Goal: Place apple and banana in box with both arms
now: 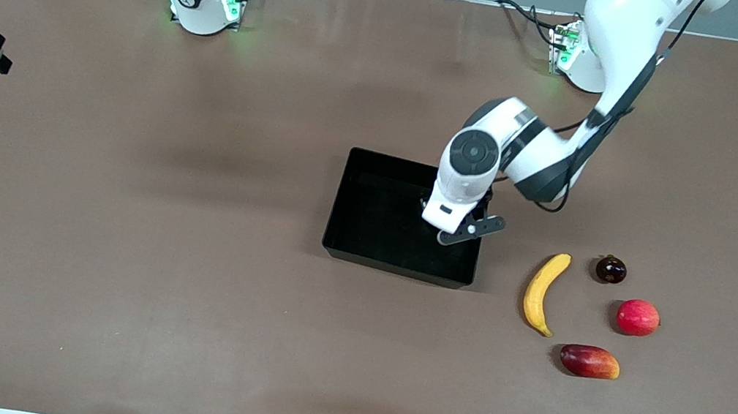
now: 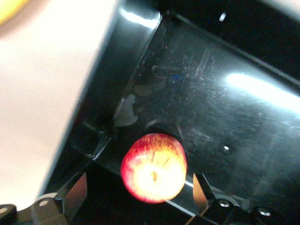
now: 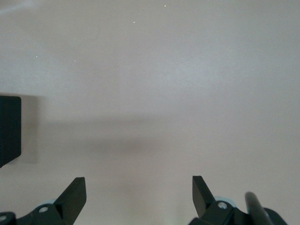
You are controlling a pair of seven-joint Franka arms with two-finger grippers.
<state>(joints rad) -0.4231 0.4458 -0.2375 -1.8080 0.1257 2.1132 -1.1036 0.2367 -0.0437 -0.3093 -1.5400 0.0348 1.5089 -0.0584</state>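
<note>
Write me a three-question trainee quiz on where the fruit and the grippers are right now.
1. True or false: the banana lies in the box.
2. Pick one. What sits in the box between the open fingers of the left gripper? A) the apple B) the banana C) nothing
3. Fill the gap: the right gripper is open, with only the bare ____ under it.

Key: 1 false, it lies on the table beside the box; 2 A; 3 table.
</note>
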